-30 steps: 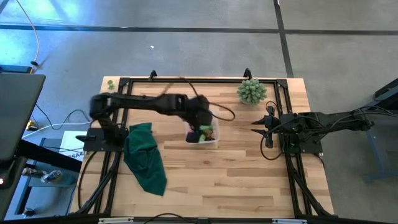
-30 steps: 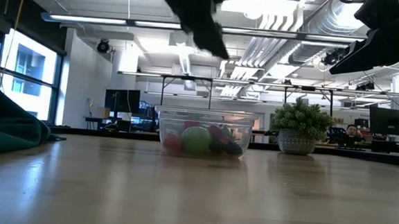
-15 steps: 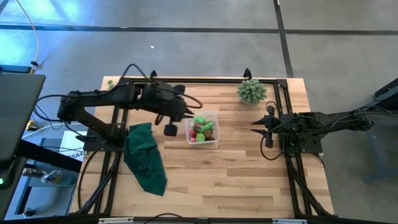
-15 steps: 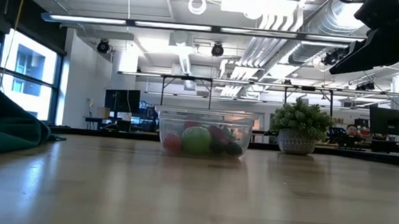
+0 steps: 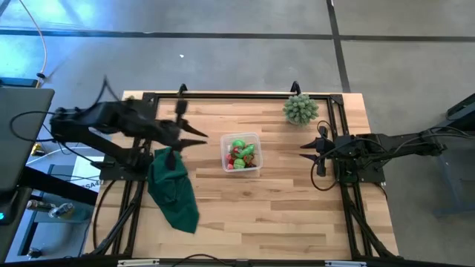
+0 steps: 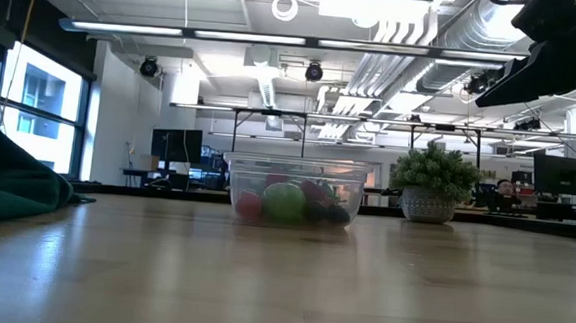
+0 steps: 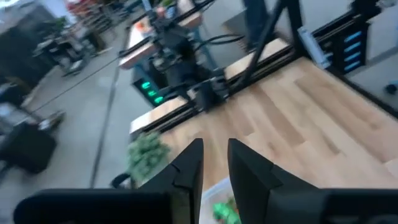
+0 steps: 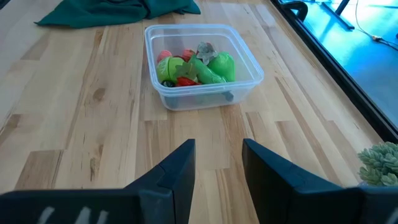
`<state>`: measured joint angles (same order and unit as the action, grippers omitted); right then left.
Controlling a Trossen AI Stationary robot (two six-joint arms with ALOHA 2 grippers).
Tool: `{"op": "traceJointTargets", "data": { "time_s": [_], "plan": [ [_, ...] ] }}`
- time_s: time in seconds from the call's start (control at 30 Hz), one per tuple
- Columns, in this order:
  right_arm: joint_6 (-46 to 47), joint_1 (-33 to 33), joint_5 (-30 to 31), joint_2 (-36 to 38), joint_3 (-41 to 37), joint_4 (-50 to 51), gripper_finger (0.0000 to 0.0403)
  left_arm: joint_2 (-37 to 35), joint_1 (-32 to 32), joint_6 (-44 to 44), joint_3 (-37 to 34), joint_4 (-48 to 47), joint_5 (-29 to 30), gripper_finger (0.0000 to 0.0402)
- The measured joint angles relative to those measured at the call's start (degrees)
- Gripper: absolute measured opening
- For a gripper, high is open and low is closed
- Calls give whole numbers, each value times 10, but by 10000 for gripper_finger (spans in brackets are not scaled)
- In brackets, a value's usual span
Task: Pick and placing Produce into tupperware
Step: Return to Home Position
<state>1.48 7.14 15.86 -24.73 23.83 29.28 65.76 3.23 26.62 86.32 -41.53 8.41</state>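
Mid-table: tupperware (image 8: 205, 98) holds produce (image 8: 193, 67) | left gripper (image 7: 215, 147) spread, near cloth (image 5: 174, 189) | right gripper (image 8: 217, 147) spread, well apart

The left pincer (image 7: 215, 149), jaws apart, hangs to the left of green produce (image 7: 225, 211), with the plant (image 7: 148, 151) farther off.

Ceiling strip lights (image 6: 226, 34) lit the room brightly and evenly. Daylight entered through a window (image 6: 41, 106). The table (image 6: 261, 280) showed a pale sheen at low angle. Shadows beside the tupperware (image 8: 199, 98) were soft and faint.
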Motion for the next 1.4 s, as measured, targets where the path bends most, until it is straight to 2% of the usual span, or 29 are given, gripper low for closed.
{"op": "traceJointTargets", "data": {
  "time_s": [0.13,0.23,0.43,0.67,0.87,1.03,1.4],
  "plan": [
    [0,0,0,0,0,0,123,-37,11,1,-2,-33,68,63],
    [0,0,0,0,0,0,123,-65,9,1,-16,-27,92,58],
    [0,0,0,0,0,0,123,-147,9,1,-95,29,105,45],
    [0,0,0,0,0,0,123,-282,9,-34,-233,116,108,32],
    [0,0,0,0,0,0,123,-391,9,-70,-312,149,108,23],
    [0,0,0,0,0,0,123,-464,9,-76,-349,150,108,16],
    [0,0,0,0,0,0,123,-587,9,-54,-382,148,118,7]
  ]
}}
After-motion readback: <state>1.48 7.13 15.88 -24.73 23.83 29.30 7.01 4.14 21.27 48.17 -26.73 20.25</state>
